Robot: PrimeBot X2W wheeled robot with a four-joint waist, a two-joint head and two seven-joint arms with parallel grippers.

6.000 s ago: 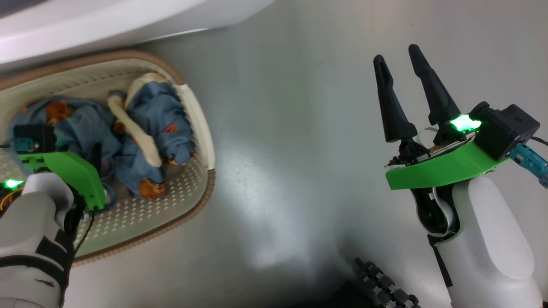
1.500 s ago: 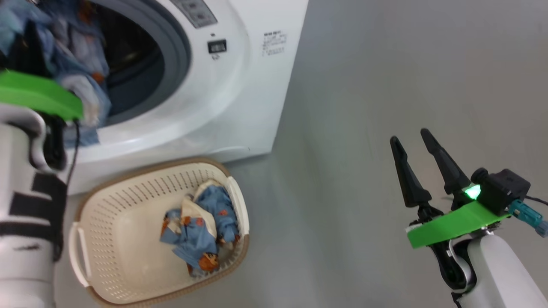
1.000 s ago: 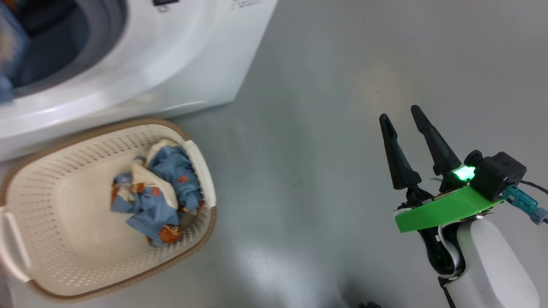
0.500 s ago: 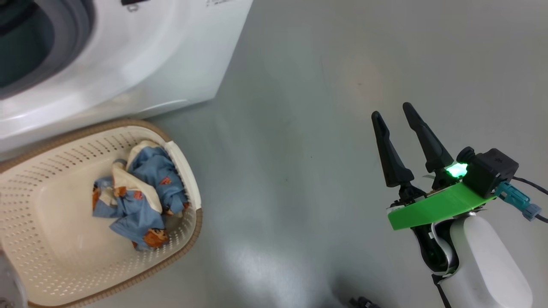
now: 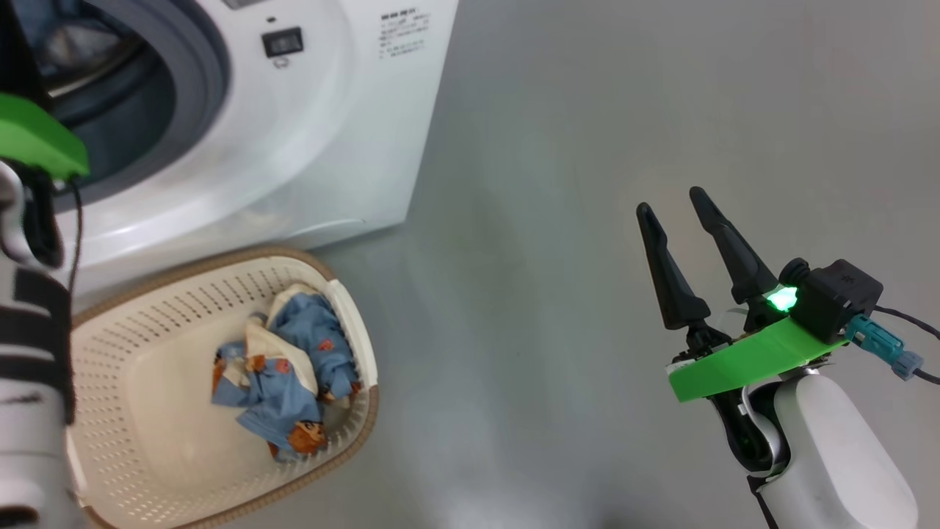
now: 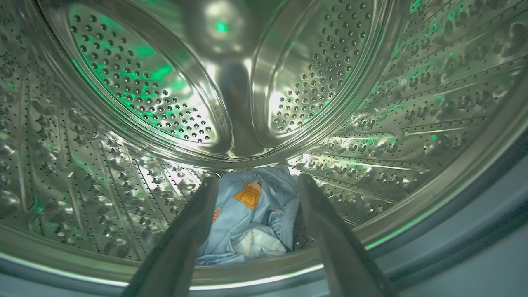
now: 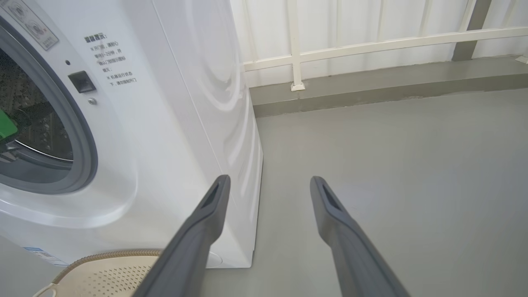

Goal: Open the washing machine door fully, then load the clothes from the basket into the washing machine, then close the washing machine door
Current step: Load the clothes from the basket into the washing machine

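Left wrist view, bottom centre: left gripper (image 6: 258,181) is reached into the drum (image 6: 144,82), jaws spread, nothing pinched. Just beyond the tips, a blue garment (image 6: 247,214) is seen lying on the drum's bottom.

Head view, lower right: right gripper (image 5: 670,202) is held over bare floor (image 5: 551,220), jaws spread, empty. Lower left: clothes (image 5: 283,375) are bunched at the right end of the basket (image 5: 147,441). Upper left: washing machine (image 5: 316,147), mouth uncovered, just behind the basket.
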